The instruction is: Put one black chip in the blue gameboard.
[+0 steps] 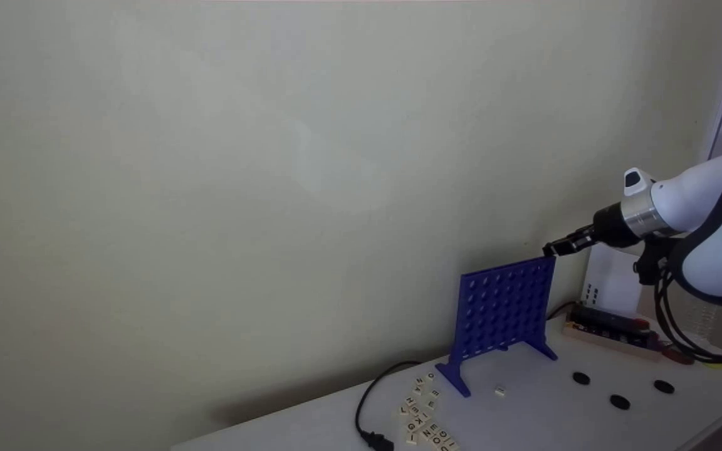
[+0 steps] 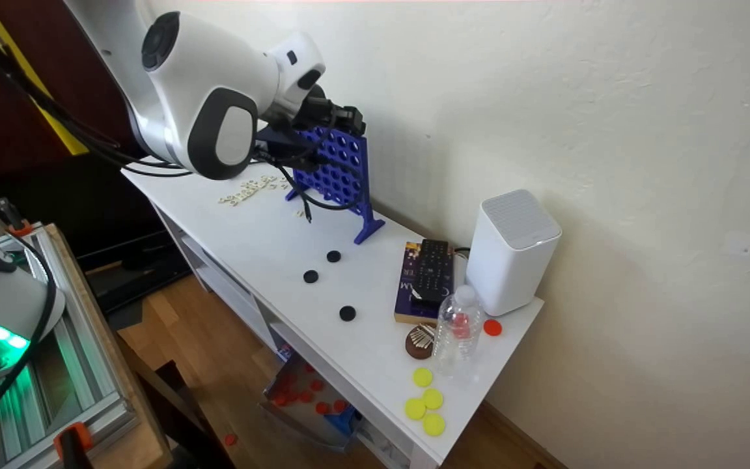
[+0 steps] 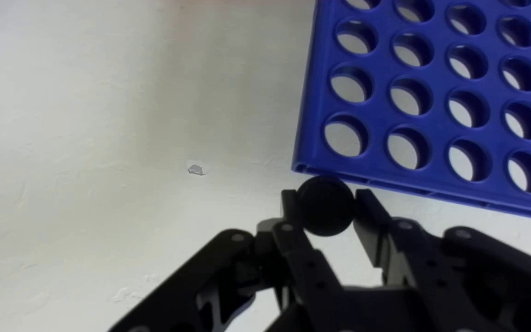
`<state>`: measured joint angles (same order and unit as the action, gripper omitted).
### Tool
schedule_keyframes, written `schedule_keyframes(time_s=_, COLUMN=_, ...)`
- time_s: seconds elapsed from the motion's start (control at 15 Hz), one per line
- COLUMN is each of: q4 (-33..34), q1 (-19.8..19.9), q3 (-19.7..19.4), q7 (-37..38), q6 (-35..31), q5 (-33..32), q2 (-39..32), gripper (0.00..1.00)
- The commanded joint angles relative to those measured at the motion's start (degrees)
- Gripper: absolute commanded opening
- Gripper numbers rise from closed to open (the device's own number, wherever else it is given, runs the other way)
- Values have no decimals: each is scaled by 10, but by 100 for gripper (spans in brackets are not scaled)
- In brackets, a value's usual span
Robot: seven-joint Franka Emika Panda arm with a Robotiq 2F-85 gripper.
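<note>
Black chip [image 3: 326,208] in gripper [image 3: 327,203]

The board [image 3: 439,102] is smooth, faintly glossy plastic; 3 loose black chips [image 2: 347,313] are matt. The bottle [image 2: 450,346] is clear, shiny plastic, the wrist ring [image 1: 647,213] bare metal. The wall [image 3: 76,133] is matt and slightly rough, the table [image 2: 264,244] smooth, the floor [image 2: 219,339] wood.
</note>
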<state>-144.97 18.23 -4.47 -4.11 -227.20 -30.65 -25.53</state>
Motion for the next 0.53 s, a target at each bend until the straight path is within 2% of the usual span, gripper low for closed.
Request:
schedule_keyframes(time_s=0.0, q4=10, q1=-1, q3=-2, q7=-4, q6=-18, q5=-14, q2=-15, gripper=9)
schedule_keyframes(time_s=0.47, q4=11, q1=-5, q3=-2, q7=-12, q6=-32, q5=-14, q2=-24, gripper=9)
